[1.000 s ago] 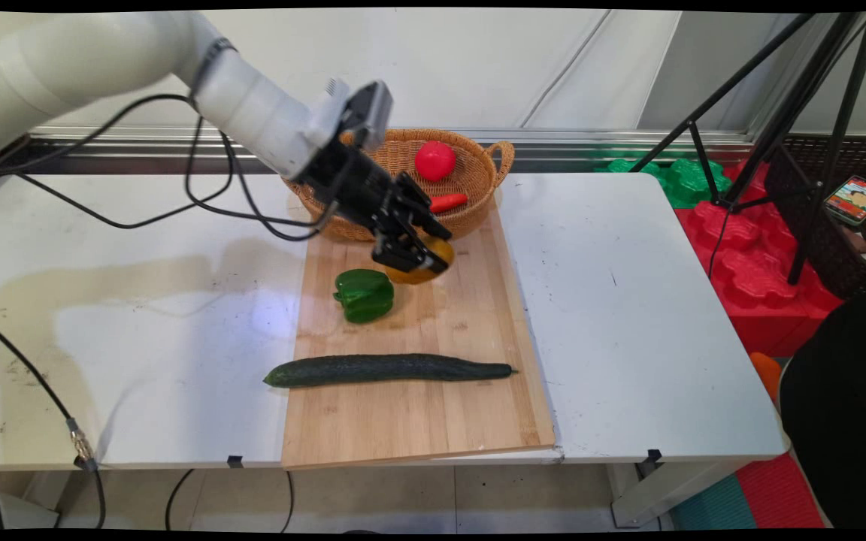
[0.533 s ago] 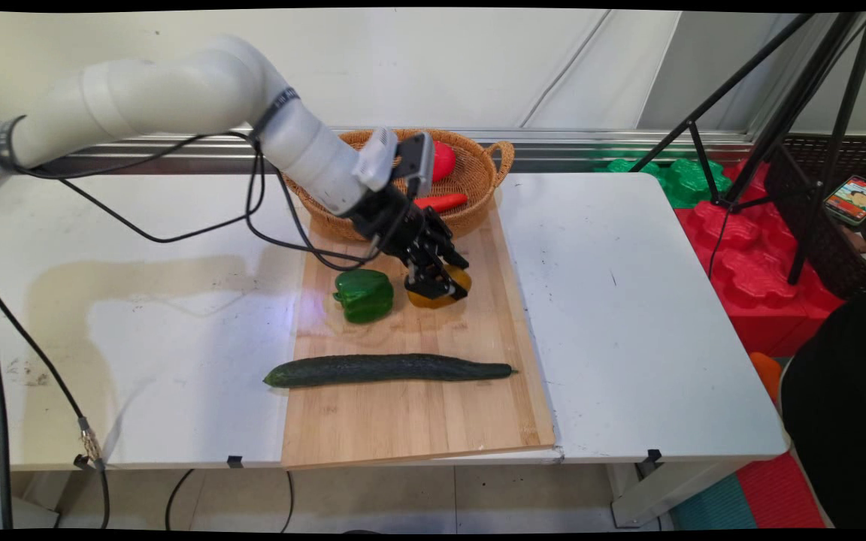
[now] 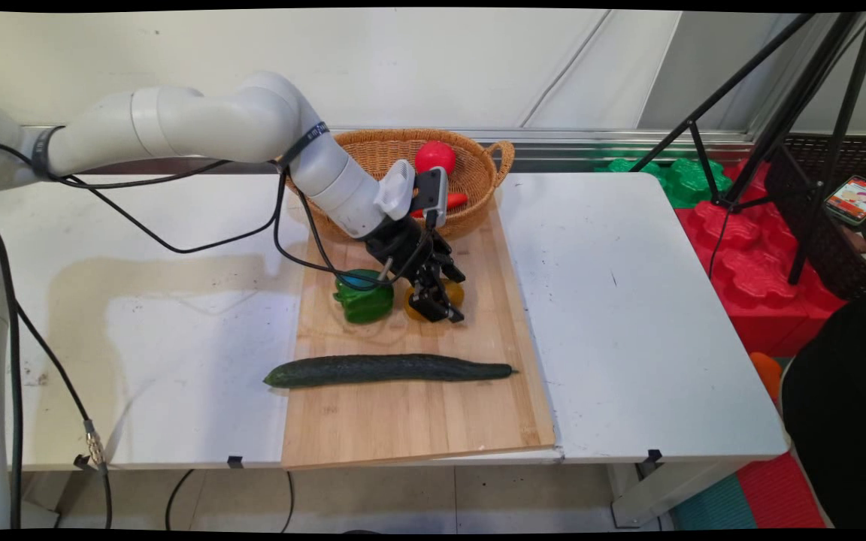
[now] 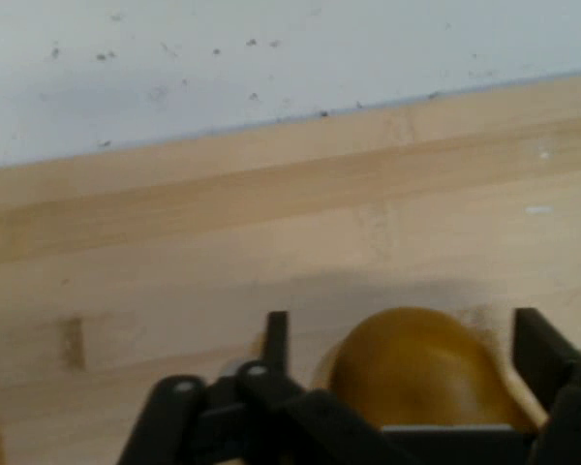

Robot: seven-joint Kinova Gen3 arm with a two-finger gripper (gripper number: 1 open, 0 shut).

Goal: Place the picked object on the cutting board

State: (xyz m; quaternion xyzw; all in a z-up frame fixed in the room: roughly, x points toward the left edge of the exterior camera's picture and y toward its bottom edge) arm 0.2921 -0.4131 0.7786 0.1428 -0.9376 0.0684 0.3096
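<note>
Yellow and rounded, a bell pepper [image 3: 433, 299] sat low on the bamboo cutting board [image 3: 418, 421], between the two open fingers of the black gripper [image 3: 439, 309] on the white Kinova arm [image 3: 200, 124]. In the hand view the yellow pepper [image 4: 416, 373] lay in the gap between the fingers [image 4: 276, 334], which stood open around it, with the board's grain [image 4: 271, 232] and a strip of white table [image 4: 271, 58] beyond. The pepper rested on the wood. Just beside it, toward the arm's side, lay a green bell pepper [image 3: 364, 297] partly crossed by black cables [image 3: 177, 244]. Nearer the camera a long dark cucumber [image 3: 388, 370] lay across the board, its blunt end reaching over the board's edge onto the white table [image 3: 140, 338]. Behind the gripper stood a wicker basket [image 3: 478, 161] holding a red ball-shaped fruit [image 3: 434, 156] and a smaller red-orange piece [image 3: 457, 200], partly hidden by the wrist.
</note>
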